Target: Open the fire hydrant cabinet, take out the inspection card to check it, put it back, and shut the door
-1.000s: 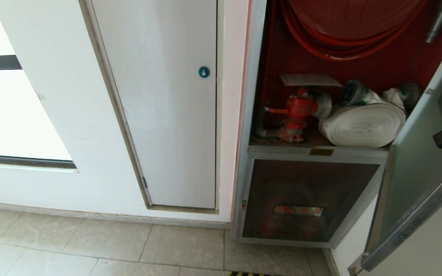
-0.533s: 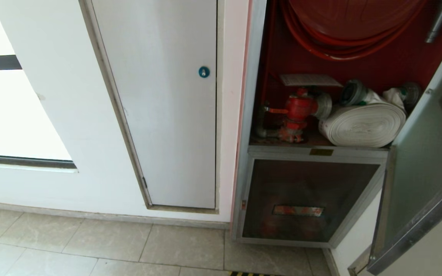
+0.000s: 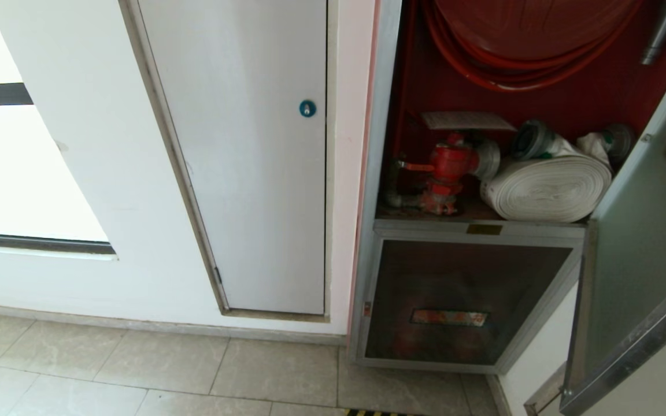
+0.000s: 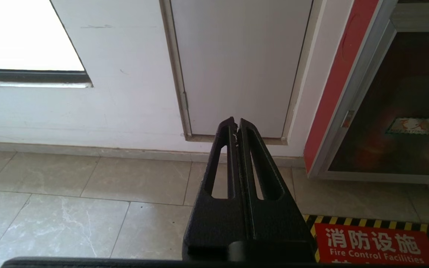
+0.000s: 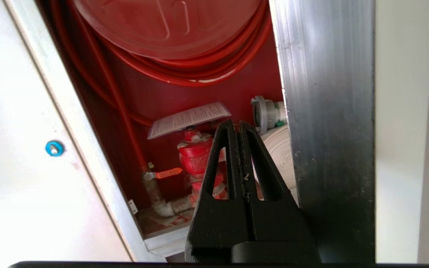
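Inspection card (image 3: 467, 120) lies flat atop the red valve (image 3: 447, 164), long axis left-right.

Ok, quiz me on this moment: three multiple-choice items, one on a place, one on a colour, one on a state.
1. Where does the inspection card lie?
A. on top of the red valve
B. on the floor tiles
C. in the right tool

2. What colour is the rolled hose beside the valve?
A. red
B. white
C. blue

3. How does the door of the fire hydrant cabinet stand?
A. shut
B. taken off
C. swung open

Answers: 1 A, the card sits flat over the valve top. 2 B, the flat coil is white. 3 C, the cabinet's red inside is exposed, and the right tool is shut and empty.
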